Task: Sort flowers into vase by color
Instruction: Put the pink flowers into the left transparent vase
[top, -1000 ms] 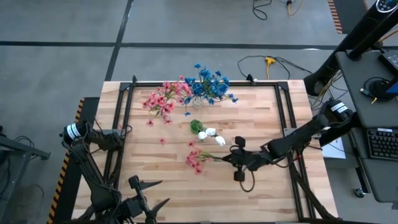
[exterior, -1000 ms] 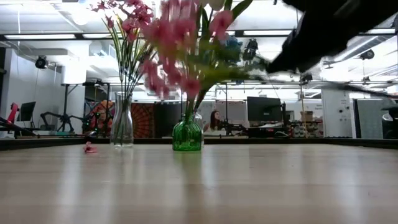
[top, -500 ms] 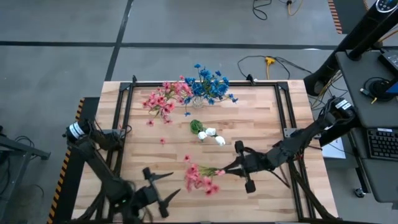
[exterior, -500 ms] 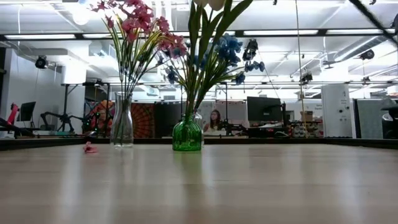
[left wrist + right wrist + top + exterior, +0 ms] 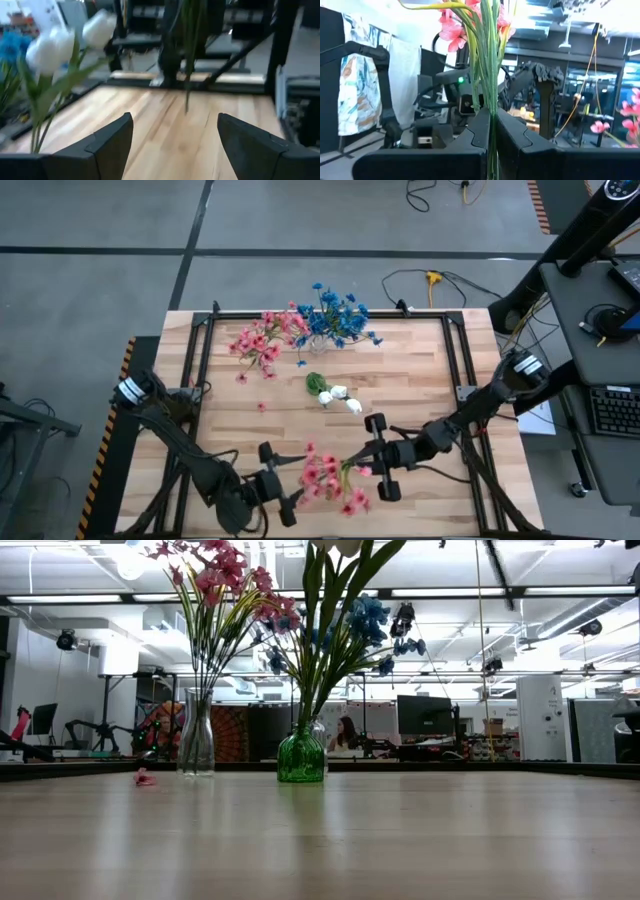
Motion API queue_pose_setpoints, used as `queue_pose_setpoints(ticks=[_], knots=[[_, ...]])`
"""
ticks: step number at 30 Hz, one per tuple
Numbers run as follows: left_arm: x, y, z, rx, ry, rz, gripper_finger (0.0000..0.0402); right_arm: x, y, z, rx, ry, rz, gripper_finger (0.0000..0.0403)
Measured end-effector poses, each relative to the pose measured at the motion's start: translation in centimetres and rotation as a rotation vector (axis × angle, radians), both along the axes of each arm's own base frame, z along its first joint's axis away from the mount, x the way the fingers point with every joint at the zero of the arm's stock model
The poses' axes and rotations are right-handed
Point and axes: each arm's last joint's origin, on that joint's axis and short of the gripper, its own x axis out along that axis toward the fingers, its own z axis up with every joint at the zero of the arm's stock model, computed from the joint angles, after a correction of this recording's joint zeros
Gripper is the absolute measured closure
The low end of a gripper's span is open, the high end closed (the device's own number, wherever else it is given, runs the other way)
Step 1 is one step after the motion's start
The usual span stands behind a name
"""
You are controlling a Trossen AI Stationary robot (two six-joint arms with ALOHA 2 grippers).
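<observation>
The right gripper (image 5: pixel 362 470) is over the near part of the wooden table (image 5: pixel 420 370), a little right of the middle. Its two fingers are pressed tight together on the green stems of a pink flower sprig (image 5: pixel 330 480). In the right wrist view the stems (image 5: pixel 489 65) stick up from between the closed dark fingers (image 5: pixel 470 145), and pink blossoms (image 5: pixel 451 34) show at the top. From above, the pink blossoms spread out toward the left arm, and the sprig is held up off the wood.

The left gripper (image 5: pixel 290 498) is just beside those blossoms, near the front edge of the table. Its fingers (image 5: pixel 107 142) are spread apart and nothing sits between them. The left wrist view looks across the bare wood between them, with white blossoms (image 5: pixel 55 47) off to one side.

At the far side of the table stand the vases. A clear glass vase (image 5: pixel 196 735) holds pink flowers (image 5: pixel 260 340). A green glass vase (image 5: pixel 301 752) stands to its right in the low view, with white flowers (image 5: pixel 338 397) on long green stems. Blue flowers (image 5: pixel 338 315) are at the back edge, near the pink ones. Which vase holds the blue ones cannot be told.

A few loose pink petals (image 5: pixel 261 407) lie on the wood.
</observation>
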Motion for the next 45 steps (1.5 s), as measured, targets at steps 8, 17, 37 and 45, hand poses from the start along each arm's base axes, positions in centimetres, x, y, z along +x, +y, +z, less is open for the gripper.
queue_pose_setpoints(ticks=[8,17,37,45], knots=[[2.4,0.9,1.6,0.029,-0.085,-0.112,0.0134,2.5,1.4,1.0,-0.031,-0.058,0.064,0.039],[4.0,2.4,1.5,0.02,-0.106,-0.133,0.0137,4.8,2.4,1.2,-0.082,-0.015,0.056,0.039],[4.6,2.5,2.3,0.005,-0.173,-0.303,0.0205,5.3,1.7,1.3,-0.063,0.004,0.039,0.039],[4.8,2.7,2.3,0.014,-0.169,-0.288,0.0327,5.3,1.7,1.2,-0.06,0.012,0.044,0.039]])
